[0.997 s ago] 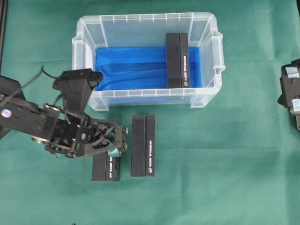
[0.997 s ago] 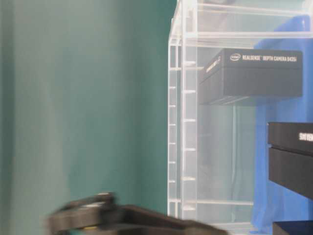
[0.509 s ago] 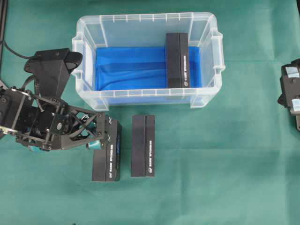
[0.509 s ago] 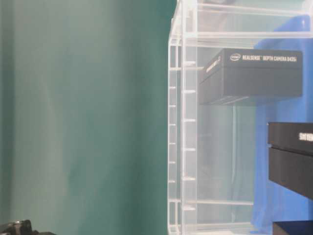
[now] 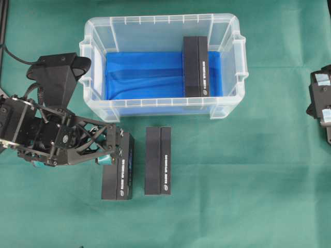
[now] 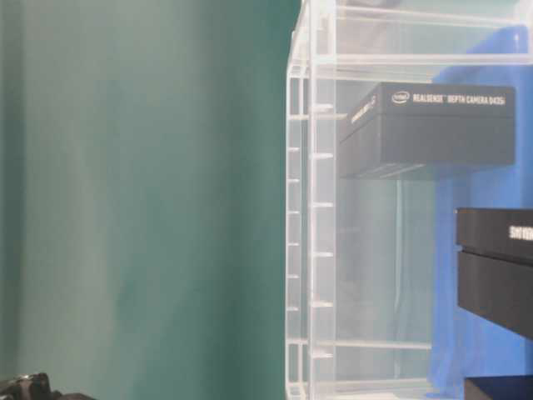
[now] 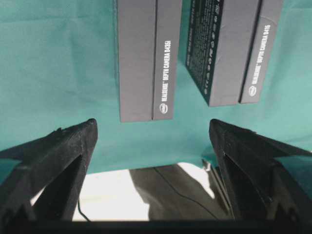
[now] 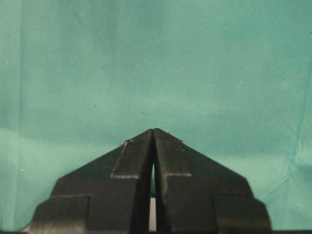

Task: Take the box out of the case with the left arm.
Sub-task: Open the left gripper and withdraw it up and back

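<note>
The clear case [image 5: 90, 62] with its blue lining holds one black box [image 5: 195, 67] standing against its right end, also seen through the case wall [image 6: 312, 208] as the box [image 6: 429, 125]. Two more black boxes [image 5: 118, 173] [image 5: 158, 161] lie on the green cloth in front of the case. My left gripper [image 5: 111, 149] hangs open at the far left corner of the left one, with nothing between its fingers. In the left wrist view both boxes [image 7: 146, 58] [image 7: 229, 48] lie beyond the open left gripper [image 7: 152, 126]. My right gripper [image 8: 153, 130] is shut over bare cloth.
The right arm [image 5: 321, 103] rests at the right edge of the table. In the left wrist view the cloth ends at the table's edge [image 7: 112, 170], with white floor below. Green cloth covers the table around the case.
A second ago my left gripper was over the left box on the cloth. It has drawn back to the left, still open, and that box stays on the cloth.
</note>
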Motion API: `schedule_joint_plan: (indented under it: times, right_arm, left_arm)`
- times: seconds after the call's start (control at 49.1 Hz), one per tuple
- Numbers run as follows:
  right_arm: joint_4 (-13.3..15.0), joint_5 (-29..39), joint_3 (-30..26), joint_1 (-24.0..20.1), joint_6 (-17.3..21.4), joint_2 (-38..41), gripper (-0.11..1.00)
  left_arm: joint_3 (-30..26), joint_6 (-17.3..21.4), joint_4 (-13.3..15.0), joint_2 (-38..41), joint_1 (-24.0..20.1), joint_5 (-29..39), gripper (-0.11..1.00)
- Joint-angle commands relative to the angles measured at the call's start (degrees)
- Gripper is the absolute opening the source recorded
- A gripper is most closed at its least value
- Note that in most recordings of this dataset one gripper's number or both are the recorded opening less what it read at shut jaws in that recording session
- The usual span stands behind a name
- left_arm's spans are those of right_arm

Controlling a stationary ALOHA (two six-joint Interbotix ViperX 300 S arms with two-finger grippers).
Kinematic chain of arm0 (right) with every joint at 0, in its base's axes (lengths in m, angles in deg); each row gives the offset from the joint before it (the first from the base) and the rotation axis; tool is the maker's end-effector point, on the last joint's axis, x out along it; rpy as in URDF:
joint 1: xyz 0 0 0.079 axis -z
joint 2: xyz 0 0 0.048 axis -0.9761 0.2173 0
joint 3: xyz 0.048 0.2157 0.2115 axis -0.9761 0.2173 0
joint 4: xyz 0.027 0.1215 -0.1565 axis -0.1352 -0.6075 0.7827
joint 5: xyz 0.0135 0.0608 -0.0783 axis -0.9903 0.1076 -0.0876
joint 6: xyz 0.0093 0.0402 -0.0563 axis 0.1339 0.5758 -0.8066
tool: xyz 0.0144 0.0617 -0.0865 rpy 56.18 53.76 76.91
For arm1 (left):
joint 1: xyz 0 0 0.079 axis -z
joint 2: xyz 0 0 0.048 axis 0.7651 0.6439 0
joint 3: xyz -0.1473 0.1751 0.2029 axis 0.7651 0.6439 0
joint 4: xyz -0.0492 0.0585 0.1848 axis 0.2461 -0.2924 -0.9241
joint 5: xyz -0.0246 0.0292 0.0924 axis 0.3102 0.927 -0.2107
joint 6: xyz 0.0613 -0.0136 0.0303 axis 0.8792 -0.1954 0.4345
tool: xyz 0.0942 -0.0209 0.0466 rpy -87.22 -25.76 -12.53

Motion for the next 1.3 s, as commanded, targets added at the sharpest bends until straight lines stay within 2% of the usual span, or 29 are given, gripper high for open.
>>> schedule_joint_plan:
  times: [0.0, 0.163, 0.529, 0.875, 1.119, 1.282]
  right_arm:
    - [-0.09, -0.18, -1.49, 0.09, 0.09, 0.18, -0.01]
    - [0.00, -0.18, -1.49, 0.09, 0.09, 0.18, -0.01]
    - [0.00, -0.18, -1.49, 0.09, 0.18, 0.18, -0.01]
    - [-0.09, -0.18, -1.49, 0.09, 0.18, 0.18, -0.01]
    - [-0.09, 0.79, -1.58, 0.09, 0.18, 0.18, -0.01]
    - [-0.09, 2.81, -1.58, 0.09, 0.18, 0.18, -0.01]
  left_arm:
    - [-1.41, 0.00, -0.18, -1.32, 0.53, -0.18, 0.94]
    - [0.26, 0.09, -0.18, -2.99, 1.41, 0.35, 0.94]
    - [9.23, -0.62, -0.09, -11.78, 5.36, 0.44, 0.94]
    - [10.72, -0.35, -0.35, -13.54, 5.10, 1.85, 0.94]
    - [11.51, 0.97, -0.26, -14.50, 2.02, 3.43, 0.94]
    - [12.48, 5.63, -0.26, -16.35, -2.72, 3.52, 0.94]
